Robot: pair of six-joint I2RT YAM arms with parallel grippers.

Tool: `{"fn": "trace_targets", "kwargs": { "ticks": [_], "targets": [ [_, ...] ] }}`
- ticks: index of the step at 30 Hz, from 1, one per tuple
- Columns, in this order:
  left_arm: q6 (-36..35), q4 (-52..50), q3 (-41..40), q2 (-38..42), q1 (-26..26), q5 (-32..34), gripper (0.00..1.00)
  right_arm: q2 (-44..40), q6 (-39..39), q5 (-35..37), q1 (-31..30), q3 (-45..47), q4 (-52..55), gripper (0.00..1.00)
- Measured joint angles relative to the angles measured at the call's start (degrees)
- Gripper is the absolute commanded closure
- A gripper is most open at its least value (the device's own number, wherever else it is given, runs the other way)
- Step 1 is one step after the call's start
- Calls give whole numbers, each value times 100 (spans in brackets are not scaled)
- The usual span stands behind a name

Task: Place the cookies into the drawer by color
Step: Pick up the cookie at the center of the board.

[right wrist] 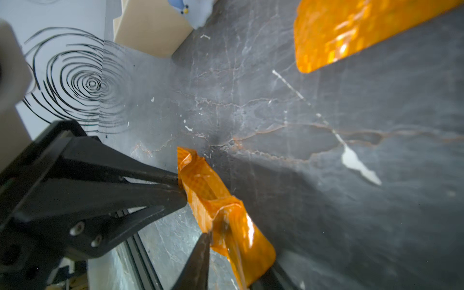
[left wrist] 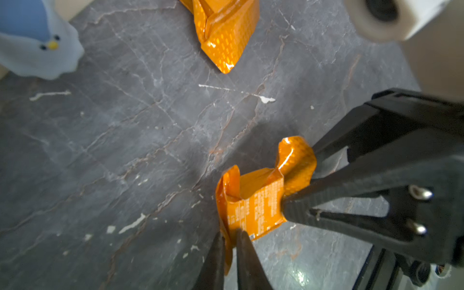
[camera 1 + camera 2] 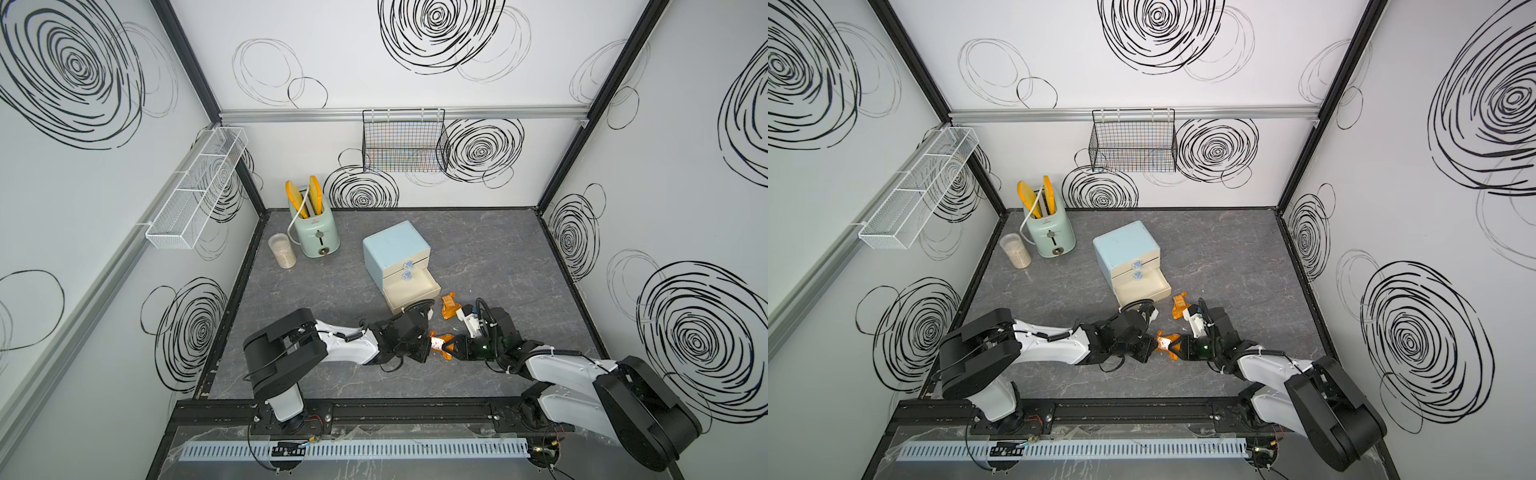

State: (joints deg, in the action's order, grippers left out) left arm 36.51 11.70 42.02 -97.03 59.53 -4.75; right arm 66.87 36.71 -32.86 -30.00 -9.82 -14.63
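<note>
In both top views the cookie appeared to be held just above the tabletop between the two arms. Its long axis ran from the left fingers to the right fingers. The drawer was set beyond them, with its bottom tray pulled open toward the robot just past the left wrist. It was therefore judged nearer that arm. A second cookie was seen lying beside the tray, near the right arm. In the left wrist view the left fingers were pinched shut on one crumpled edge of the cookie. The right fingers were still closing on the opposite end, so the foil was bridged between the two. In the right wrist view the cookie's near end was between the closing right fingers and its far end was gripped by the left fingers. The drawer was seen beyond them. One grip, it was judged, would have to be released before the cookie could be carried to the tray.
</note>
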Motion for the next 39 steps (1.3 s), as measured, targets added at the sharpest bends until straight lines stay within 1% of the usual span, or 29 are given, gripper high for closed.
{"fn": "trace_targets", "kwargs": {
  "ticks": [2,4,5,8,12,16,19,22,24,29,32,34,39],
  "targets": [
    [9,-46,-17,42,0,-15,76,-98,26,61,-24,-4,2,91],
    [31,-155,-61,142,-2,-15,67,-260,31,164,-33,-11,61,99],
    [26,-223,-85,227,-9,-15,63,-367,15,221,-37,-24,125,100],
    [4,-479,-127,623,-76,-7,55,-662,-28,365,-52,-96,306,100],
    [-90,-787,-129,1403,-337,35,51,-946,-164,444,-52,-304,608,100],
    [-293,-1252,-127,2380,-826,116,48,-1054,-380,417,-52,-592,831,100],
    [-507,-1661,-127,3045,-1351,87,47,-999,-586,323,-50,-903,999,100],
    [-780,-2166,-37,3510,-2009,-37,47,-745,-852,179,-15,-1316,1134,100],
    [-975,-2522,111,3659,-2391,-105,46,-505,-1045,68,13,-1611,1189,100],
    [-1534,-3195,498,3991,-3206,-295,44,426,-1565,-247,98,-2566,1447,100],
    [-1840,-3311,542,4166,-3585,-420,44,981,-1801,-361,129,-3062,1576,100],
    [-1989,-3348,542,4225,-3748,-452,44,1320,-1897,-409,144,-3357,1681,100],
    [-2197,-3257,426,4371,-3884,-501,45,1923,-1993,-496,170,-3858,1893,100]
  ]
}}
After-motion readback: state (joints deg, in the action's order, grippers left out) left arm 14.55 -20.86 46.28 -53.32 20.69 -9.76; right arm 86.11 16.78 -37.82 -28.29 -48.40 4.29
